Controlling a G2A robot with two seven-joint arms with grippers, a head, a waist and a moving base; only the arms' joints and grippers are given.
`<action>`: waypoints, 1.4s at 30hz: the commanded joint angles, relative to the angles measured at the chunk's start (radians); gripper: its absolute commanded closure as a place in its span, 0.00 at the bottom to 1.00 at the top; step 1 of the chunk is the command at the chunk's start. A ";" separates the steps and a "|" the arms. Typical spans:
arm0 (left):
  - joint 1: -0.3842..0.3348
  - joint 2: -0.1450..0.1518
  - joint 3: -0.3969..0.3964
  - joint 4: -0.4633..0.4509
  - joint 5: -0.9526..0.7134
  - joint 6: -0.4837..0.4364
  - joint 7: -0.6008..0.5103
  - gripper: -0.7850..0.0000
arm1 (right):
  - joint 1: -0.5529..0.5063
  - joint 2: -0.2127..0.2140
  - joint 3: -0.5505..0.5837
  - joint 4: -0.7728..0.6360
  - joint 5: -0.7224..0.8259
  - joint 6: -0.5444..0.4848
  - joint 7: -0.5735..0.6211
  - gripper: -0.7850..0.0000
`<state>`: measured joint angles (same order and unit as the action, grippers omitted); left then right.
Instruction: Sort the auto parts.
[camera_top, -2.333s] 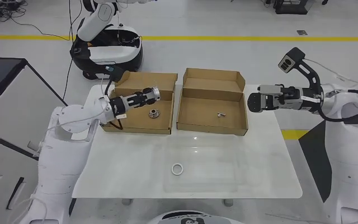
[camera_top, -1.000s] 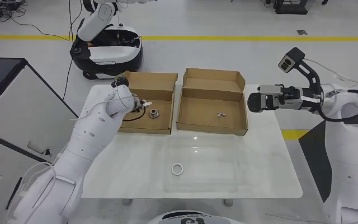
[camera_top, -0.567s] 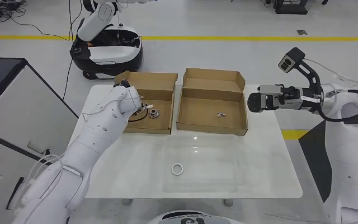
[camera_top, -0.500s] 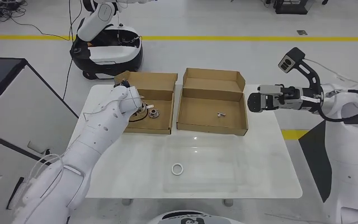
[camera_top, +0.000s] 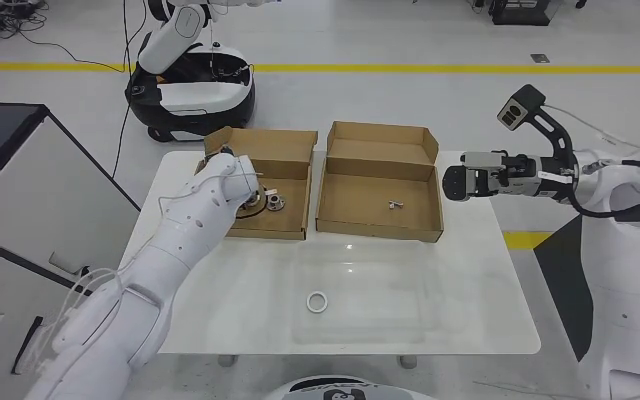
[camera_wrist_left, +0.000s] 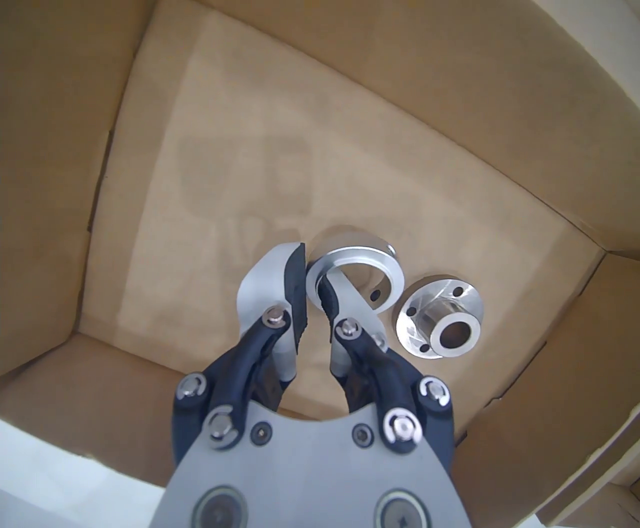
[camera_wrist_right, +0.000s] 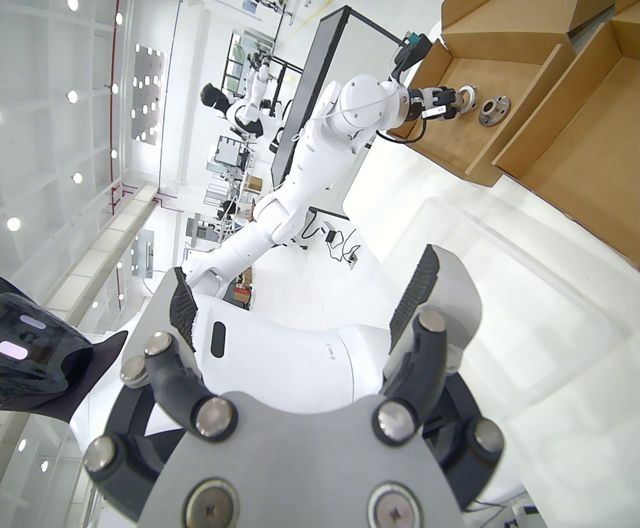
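Silver ring (camera_wrist_left: 392, 279) at left gripper (camera_wrist_left: 310, 277); jaws just opening

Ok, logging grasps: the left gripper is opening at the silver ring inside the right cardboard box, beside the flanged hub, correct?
Wrong box. The left gripper is opening at the silver ring inside the left cardboard box, beside the flanged hub, as the top view shows.

2 boxes: left box (camera_top: 270, 148), right box (camera_top: 365, 200). 2 rings: metal ring (camera_wrist_left: 350, 252), white ring (camera_top: 317, 300). 1 flanged hub (camera_wrist_left: 440, 327), 1 small metal part (camera_top: 394, 204), 1 clear tray (camera_top: 400, 320).
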<state>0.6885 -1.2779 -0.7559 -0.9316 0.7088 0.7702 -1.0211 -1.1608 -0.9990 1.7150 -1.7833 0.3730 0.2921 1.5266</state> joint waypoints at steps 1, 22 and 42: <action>-0.002 -0.004 0.000 0.009 -0.004 -0.002 0.004 0.59 | 0.000 0.000 0.000 0.000 0.000 0.000 0.000 0.00; 0.108 0.064 -0.173 -0.345 0.094 0.003 -0.023 0.00 | 0.000 0.000 0.000 0.000 0.000 0.000 0.000 0.00; 0.216 0.103 -0.253 -0.607 0.108 -0.199 -0.053 0.00 | 0.000 0.000 0.000 0.000 0.000 0.000 0.000 0.00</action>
<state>0.8975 -1.1770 -1.0037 -1.5095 0.8232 0.6389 -1.0765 -1.1608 -0.9990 1.7150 -1.7833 0.3730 0.2921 1.5266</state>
